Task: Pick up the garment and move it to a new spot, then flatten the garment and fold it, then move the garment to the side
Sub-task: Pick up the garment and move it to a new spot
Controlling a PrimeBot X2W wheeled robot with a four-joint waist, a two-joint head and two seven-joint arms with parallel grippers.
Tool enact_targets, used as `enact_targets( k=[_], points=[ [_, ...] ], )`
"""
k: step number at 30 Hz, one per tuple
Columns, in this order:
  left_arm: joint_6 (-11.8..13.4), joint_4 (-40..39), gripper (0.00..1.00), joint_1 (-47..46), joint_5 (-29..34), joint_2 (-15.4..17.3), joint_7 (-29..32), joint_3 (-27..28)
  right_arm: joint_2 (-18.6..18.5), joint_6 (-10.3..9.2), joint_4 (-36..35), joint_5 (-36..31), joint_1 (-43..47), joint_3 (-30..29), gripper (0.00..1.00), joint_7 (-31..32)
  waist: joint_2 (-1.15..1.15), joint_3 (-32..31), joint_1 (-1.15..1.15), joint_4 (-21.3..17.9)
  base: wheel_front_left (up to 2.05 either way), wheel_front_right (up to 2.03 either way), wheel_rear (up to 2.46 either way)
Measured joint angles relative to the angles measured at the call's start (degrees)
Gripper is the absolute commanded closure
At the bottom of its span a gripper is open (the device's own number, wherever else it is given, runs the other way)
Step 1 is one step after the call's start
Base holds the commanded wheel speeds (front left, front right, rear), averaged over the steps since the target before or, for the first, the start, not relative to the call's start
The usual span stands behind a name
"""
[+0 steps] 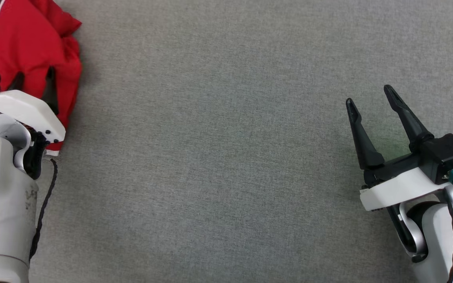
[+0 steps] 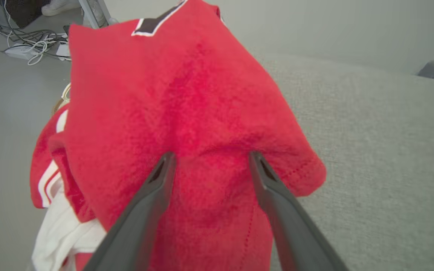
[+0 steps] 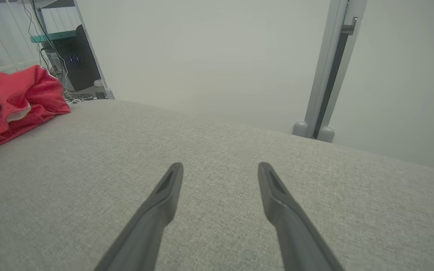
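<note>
Grey woven cloth covers the table point(image 1: 226, 157), flat and evenly textured. Beyond it we see a pale plain wall, a slim metal post point(image 3: 330, 67) standing on two rounded feet, a dark computer tower point(image 3: 72, 60), and a tangle of cables point(image 2: 25, 49) on the floor.

We find the garment point(image 1: 22, 43) bunched at the table's far left corner. Its heap runs lengthwise from the far edge back toward the robot. In the left wrist view a stitched hem corner juts to the right, onto the grey cloth. The fabric is bright red and fuzzy, like fleece. It has white stripe trim along one edge, a black patch outlined in white near the top, and white cloth showing underneath at the lower left.

Our left gripper point(image 2: 211, 156) has its fingers spread wide, with the tips over the red fabric and nothing pinched between them. We cannot tell whether the tips touch it.

Our right gripper point(image 1: 370, 95) is likewise spread and holds nothing. It hangs over bare table on the right, well apart from the garment. Its long dark tapered fingers point away from the robot.
</note>
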Motion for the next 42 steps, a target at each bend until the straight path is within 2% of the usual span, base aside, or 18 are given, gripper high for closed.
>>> enact_targets(
  k=[5,6,7,11,13,16,22,28,34,36,42],
  points=[
    [-0.2,8.5,0.0,-4.1,-0.9,1.8,3.8,-0.6,0.0,0.0,0.6,0.0,-0.6,-0.1,0.0,-0.3,0.0,2.2,0.0,-1.5,0.0,0.0,0.0],
    [-0.2,9.3,0.07,-4.8,-0.9,2.1,4.0,-0.8,0.0,0.0,0.7,0.0,-0.7,-0.1,0.0,-0.4,0.0,2.4,0.0,-1.6,0.0,0.0,0.0],
    [-0.2,9.9,1.0,-5.3,-1.0,2.4,3.7,-1.0,0.0,0.0,0.8,0.0,-0.8,-0.1,0.0,-0.5,0.0,2.6,0.0,-1.7,0.0,0.0,0.0],
    [-0.2,10.6,1.0,-6.2,-1.1,3.2,0.4,-1.6,0.0,0.0,1.1,0.0,-1.5,-0.1,0.0,-0.7,0.0,2.9,0.0,-1.8,0.0,0.0,0.0],
    [-0.2,9.8,1.0,-7.0,-1.9,3.3,-5.6,-1.6,0.1,0.0,1.5,0.0,-1.7,-0.3,0.0,-1.0,0.0,2.5,0.0,-1.8,0.0,0.0,0.0],
    [-0.2,8.5,1.0,-7.1,-3.2,2.9,-10.0,-2.4,0.3,0.0,1.9,0.4,-1.6,-0.8,0.0,-1.5,0.0,1.6,0.0,-1.5,0.0,0.0,0.0],
    [-0.2,2.9,1.0,-6.2,-3.8,3.8,-13.3,-2.1,1.5,0.0,3.2,1.3,-0.2,-1.2,0.0,-2.8,0.0,-2.1,0.0,-1.0,0.0,0.0,0.0],
    [1.1,-11.8,1.0,0.8,-2.3,2.7,-13.5,0.4,2.6,0.0,4.7,2.1,1.9,-1.6,0.0,-3.9,0.0,-7.2,0.0,-0.8,0.0,0.0,0.0],
    [2.9,-27.0,1.0,13.4,-0.3,0.6,-13.5,-0.1,3.9,0.0,6.3,2.6,4.8,-1.4,0.0,-4.8,0.0,-12.9,0.0,-1.6,0.0,0.0,0.0],
    [3.4,-29.8,1.0,15.8,-0.1,0.2,-13.4,-0.4,4.1,0.0,6.4,2.7,5.5,-1.5,0.0,-4.9,0.0,-13.8,0.0,-1.8,0.0,0.0,0.0],
    [6.2,-47.7,1.0,30.1,0.8,-1.0,-7.7,-2.4,5.2,0.0,6.3,3.1,8.8,-2.7,0.0,-5.1,0.0,-18.4,0.0,-4.2,0.0,0.0,0.0]
  ],
)
